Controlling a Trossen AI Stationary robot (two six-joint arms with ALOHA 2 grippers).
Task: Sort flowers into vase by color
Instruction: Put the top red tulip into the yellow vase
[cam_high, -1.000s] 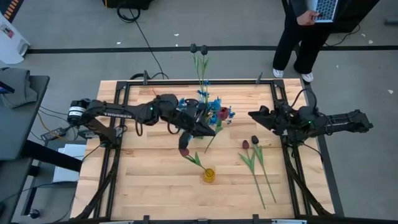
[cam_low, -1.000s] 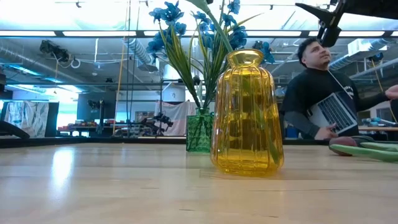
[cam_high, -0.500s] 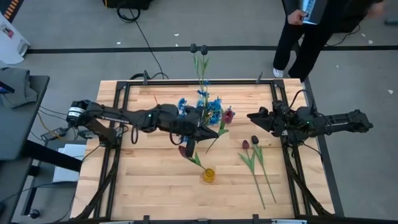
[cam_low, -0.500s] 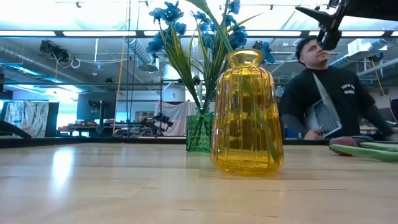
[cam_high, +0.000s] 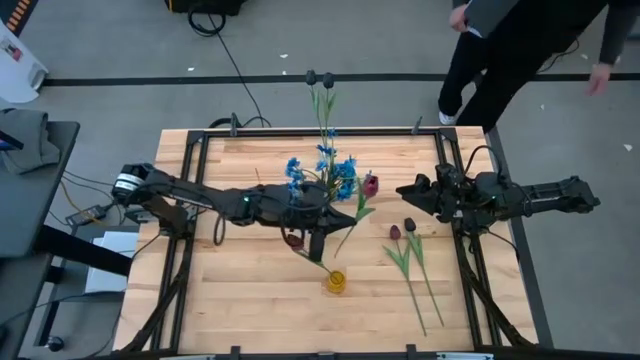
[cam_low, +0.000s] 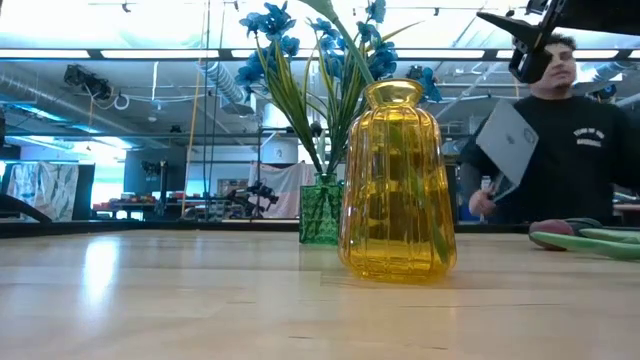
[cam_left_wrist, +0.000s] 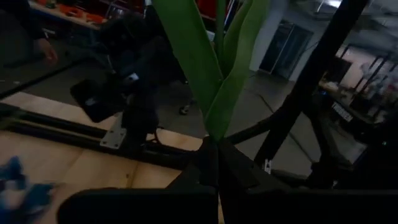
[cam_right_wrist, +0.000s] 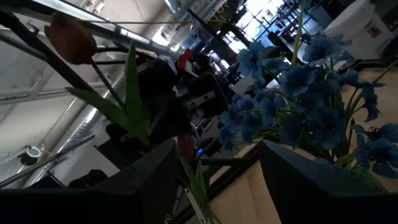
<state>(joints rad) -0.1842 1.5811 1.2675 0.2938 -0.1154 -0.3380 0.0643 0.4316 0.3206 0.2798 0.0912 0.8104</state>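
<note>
Yellow vase (cam_low: 397, 183), green vase (cam_low: 321, 211), blue flowers (cam_low: 272, 22).

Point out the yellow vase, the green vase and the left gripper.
yellow vase (cam_low: 397, 185), low view, middle of its ribbed body
green vase (cam_low: 320, 212), low view, its glass wall
left gripper (cam_high: 322, 222), high view, between its fingertips

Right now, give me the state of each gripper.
Left gripper: shut on a red tulip's stem, above the yellow vase.
Right gripper: open, holding nothing, waiting at the table's right side.
</note>
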